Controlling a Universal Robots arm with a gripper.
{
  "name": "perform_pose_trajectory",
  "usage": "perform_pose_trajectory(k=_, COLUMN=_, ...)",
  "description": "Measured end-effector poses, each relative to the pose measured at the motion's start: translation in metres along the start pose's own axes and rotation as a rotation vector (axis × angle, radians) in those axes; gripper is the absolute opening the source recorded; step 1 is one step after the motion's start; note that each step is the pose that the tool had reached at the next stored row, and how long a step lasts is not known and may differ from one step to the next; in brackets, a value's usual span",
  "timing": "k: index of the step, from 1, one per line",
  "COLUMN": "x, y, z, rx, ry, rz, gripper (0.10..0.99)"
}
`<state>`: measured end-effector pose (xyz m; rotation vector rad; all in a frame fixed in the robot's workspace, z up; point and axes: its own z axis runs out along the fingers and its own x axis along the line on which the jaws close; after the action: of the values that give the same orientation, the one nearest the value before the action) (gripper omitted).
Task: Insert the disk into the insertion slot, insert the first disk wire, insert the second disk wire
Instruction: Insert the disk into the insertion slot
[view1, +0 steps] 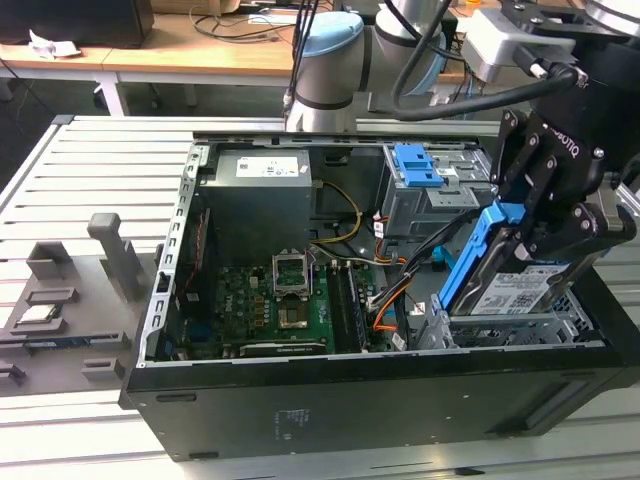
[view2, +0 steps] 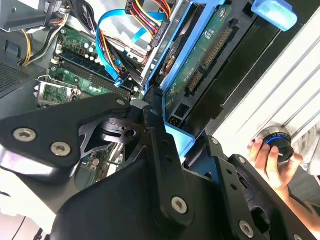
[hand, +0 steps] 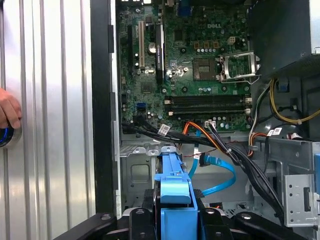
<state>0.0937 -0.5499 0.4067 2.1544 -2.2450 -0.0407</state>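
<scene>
Your gripper (view1: 542, 232) has its jaws clamped tight on the blue bracket of the disk (view1: 515, 290), which sits tilted over the insertion slot (view1: 520, 328). Beyond it, the second disk wire (hand: 222, 180) loops loose beside the first disk wire (hand: 202, 131), below the motherboard (hand: 190, 50).

Slatted aluminium table (view1: 90, 160) under open black computer case (view1: 350, 410), grey fixture blocks (view1: 116, 252) alongside.

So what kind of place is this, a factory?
Probably a robot lab or workshop. An open computer case sits on a slatted metal bench, a robot arm with a gripper holds the disk, and desks with cables stand behind.
</scene>
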Motion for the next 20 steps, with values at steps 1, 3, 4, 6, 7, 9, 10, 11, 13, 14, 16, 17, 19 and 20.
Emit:
perform_pose_trajectory(k=1, x=0.0000, y=0.0000, z=0.0014, rx=0.000, ry=0.0000, rz=0.000, gripper=0.369)
perform_pose_trajectory(k=3, x=0.0000, y=-0.0002, z=0.0052, rx=0.000, ry=-0.0001, rz=0.000, gripper=0.369)
perform_pose_trajectory(k=4, x=0.0000, y=-0.0002, z=0.0065, rx=0.000, ry=-0.0001, rz=0.000, gripper=0.369)
perform_pose_trajectory(k=6, x=-0.0001, y=-0.0003, z=0.0094, rx=0.000, ry=0.0001, rz=0.000, gripper=0.369)
perform_pose_trajectory(k=7, x=0.0000, y=-0.0003, z=0.0094, rx=0.000, ry=0.0001, rz=0.000, gripper=0.369)
perform_pose_trajectory(k=9, x=0.0000, y=-0.0004, z=0.0095, rx=0.000, ry=0.0001, rz=0.000, gripper=0.369)
perform_pose_trajectory(k=10, x=0.0000, y=-0.0003, z=0.0095, rx=0.000, ry=0.0000, rz=0.000, gripper=0.369)
perform_pose_trajectory(k=11, x=0.0000, y=-0.0003, z=0.0095, rx=0.000, ry=0.0002, rz=0.000, gripper=0.380)
perform_pose_trajectory(k=13, x=0.0000, y=-0.0003, z=0.0095, rx=0.000, ry=0.0003, rz=0.000, gripper=0.443)
perform_pose_trajectory(k=14, x=0.0000, y=-0.0003, z=0.0097, rx=0.000, ry=-0.0001, rz=0.000, gripper=0.443)
perform_pose_trajectory(k=16, x=0.0000, y=-0.0003, z=0.0097, rx=0.000, ry=0.0000, rz=0.000, gripper=0.443)
perform_pose_trajectory(k=17, x=0.0000, y=-0.0003, z=0.0097, rx=0.000, ry=0.0000, rz=0.000, gripper=0.443)
perform_pose_trajectory(k=19, x=0.0000, y=-0.0003, z=0.0097, rx=0.000, ry=0.0001, rz=0.000, gripper=0.361)
perform_pose_trajectory(k=20, x=0.0000, y=-0.0003, z=0.0098, rx=0.000, ry=0.0000, rz=0.000, gripper=0.298)
